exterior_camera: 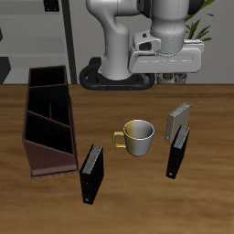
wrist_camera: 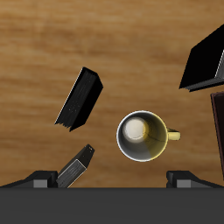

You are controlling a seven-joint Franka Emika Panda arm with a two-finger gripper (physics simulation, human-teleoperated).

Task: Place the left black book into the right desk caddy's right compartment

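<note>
The left black book [exterior_camera: 177, 153] is slim and stands on its edge on the table, just in front of a smaller grey book [exterior_camera: 178, 119]. It also shows in the wrist view [wrist_camera: 80, 98]. The right desk caddy [exterior_camera: 37, 151] is a long reddish-brown box with four sections on the far side of the table from the book. Both of its end sections are empty, and I cannot tell which is the right compartment. My gripper [exterior_camera: 171, 79] hangs high above the table, open and empty. Its fingertips [wrist_camera: 39, 180] are spread wide in the wrist view.
A yellow-and-white mug [exterior_camera: 138, 137] stands between the book and the caddy, also in the wrist view [wrist_camera: 142, 136]. A second, broader black book [exterior_camera: 91, 174] stands near the caddy's front end. The robot base is at the back.
</note>
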